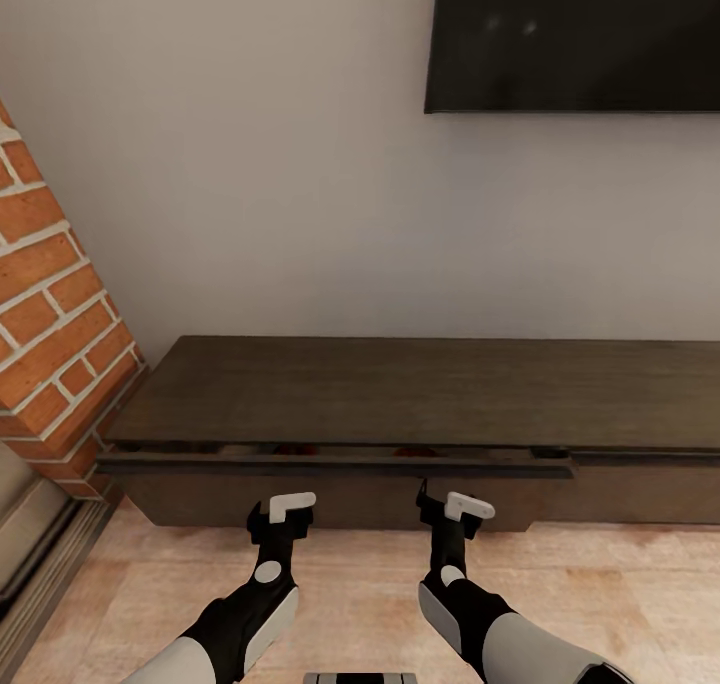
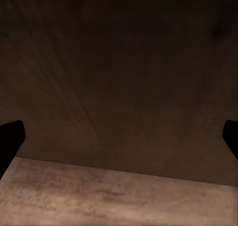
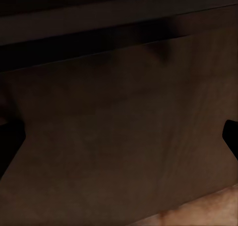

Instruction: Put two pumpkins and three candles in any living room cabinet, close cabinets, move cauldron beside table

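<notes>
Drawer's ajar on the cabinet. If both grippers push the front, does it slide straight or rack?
Probably slides straight: the drawer front is wide, and the left gripper and right gripper sit spaced along it. It looks like rigid wood, so little flex. It's only slightly out from the cabinet, so likely a short push.

The cabinet point(image 1: 400, 394) runs past the head view's right edge, so I cannot see its far end. Its left drawer point(image 1: 340, 464) stands slightly out, leaving a narrow gap under the top; small reddish-orange spots point(image 1: 412, 452) show in that gap, too small and shadowed to identify. The rest of the drawer's contents are hidden by the cabinet top. My left claw point(image 1: 283, 517) and right claw point(image 1: 452, 512) point at the drawer front; their fingertips are hidden behind the claw bodies. In both wrist views, only dark finger edges point(image 2: 10, 137) point(image 3: 11, 137) show, cut off at the picture sides. The screen point(image 1: 575, 34) on the wall is cut off at top and right.
</notes>
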